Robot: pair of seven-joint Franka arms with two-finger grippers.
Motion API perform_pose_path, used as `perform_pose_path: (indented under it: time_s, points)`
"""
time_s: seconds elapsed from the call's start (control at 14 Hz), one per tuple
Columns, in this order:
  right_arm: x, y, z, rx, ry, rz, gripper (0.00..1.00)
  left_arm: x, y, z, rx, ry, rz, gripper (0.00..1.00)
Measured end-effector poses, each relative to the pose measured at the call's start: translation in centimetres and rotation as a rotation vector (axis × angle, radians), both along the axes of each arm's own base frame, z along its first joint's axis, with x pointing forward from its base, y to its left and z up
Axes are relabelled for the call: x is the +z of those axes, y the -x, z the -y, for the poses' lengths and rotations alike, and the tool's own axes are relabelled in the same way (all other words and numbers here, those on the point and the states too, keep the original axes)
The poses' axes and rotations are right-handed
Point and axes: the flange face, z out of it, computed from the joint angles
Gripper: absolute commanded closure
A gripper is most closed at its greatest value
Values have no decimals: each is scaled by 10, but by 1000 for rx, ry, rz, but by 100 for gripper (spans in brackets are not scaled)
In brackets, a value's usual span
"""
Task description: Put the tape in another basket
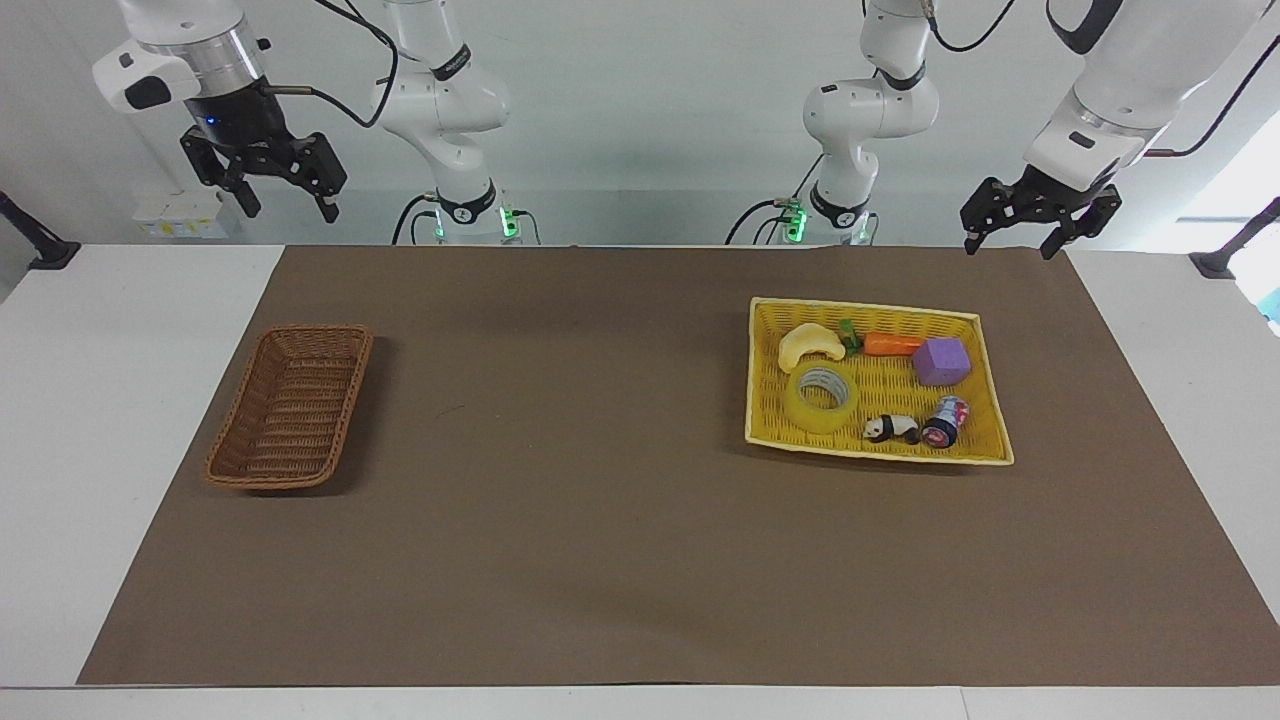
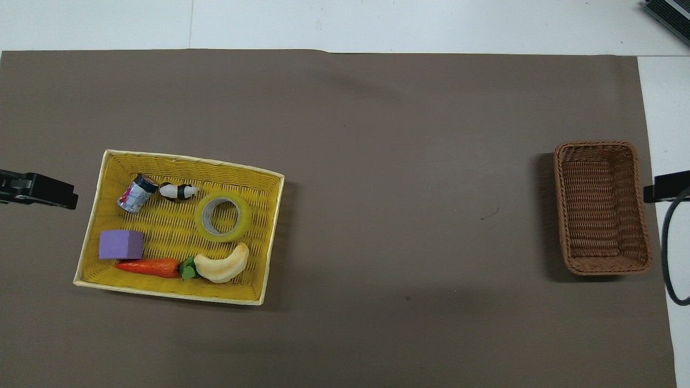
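Brown matting [image 1: 600,520] covers the table where we see the tape [image 1: 822,399], a translucent yellow roll with a grey-white core, lying flat inside the yellow tray [image 1: 762,372] at the left arm's end. Taking that tray as our landmark, we place the roll against the tray wall that faces the right arm's end, about midway along it. Within the tray, a pale crescent toy [image 1: 810,345] sits just beside the roll and nearer to the robots, with a toy carrot [image 1: 884,344] and a purple block [image 1: 941,362] beside it along the same wall. A panda figure [image 1: 891,429] and a small can [image 1: 945,421] on its side lie farther from the robots than the block.

We find the basket [image 1: 292,406], dark brown wicker, well apart from the tray at the right arm's end of the matting, with nothing inside it.

Both arms wait raised. The left gripper [image 1: 1014,240] hangs high by the tray's outer short side, about midway between the matting's near and far edges, its fingers spread wide and holding nothing. The right gripper [image 1: 287,205] hangs higher, by the basket's outer side, about midway between the table's near and far edges, well apart from the tray, its fingers likewise spread wide around nothing.
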Motion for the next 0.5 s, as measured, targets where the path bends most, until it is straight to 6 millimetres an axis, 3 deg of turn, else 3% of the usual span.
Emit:
perform_pose_path:
  time_s: [0.5]
  points:
    - [0, 0, 0, 0, 0, 0, 0, 0, 1, 14, -6, 0, 0, 0]
